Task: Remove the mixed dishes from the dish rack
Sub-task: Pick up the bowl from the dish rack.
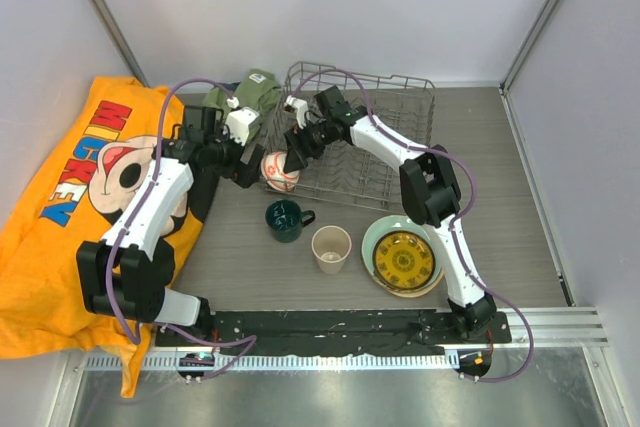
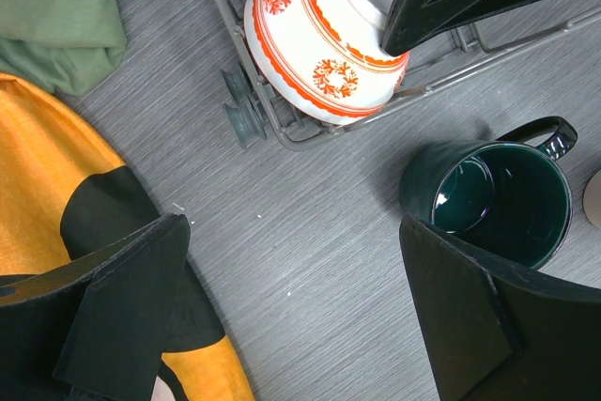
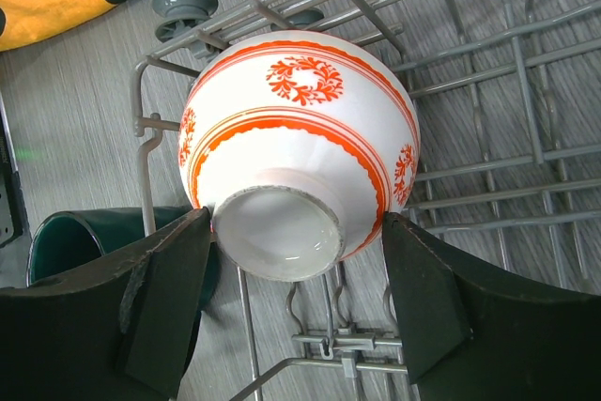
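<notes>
small red-orange bowl (image 3: 300, 129) gripped upturned in right tool (image 3: 296, 224)

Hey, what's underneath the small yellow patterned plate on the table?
The pale green plate lies under the yellow patterned plate. Only its rim shows around the edge. Its middle is covered, so anything between the two cannot be seen.

Small red-orange bowl (image 3: 300, 129), white-bodied, tipped foot-outward, clasped in right pincer (image 3: 296, 232) at dish rack (image 1: 392, 147) corner. Nearer than that pincer, upright on tabletop (image 1: 245, 257): dark teal mug (image 1: 286, 219), beige handleless cup (image 1: 331, 248). Rightward, small yellow patterned plate (image 1: 404, 260) atop pale green plate (image 1: 371, 238).
</notes>
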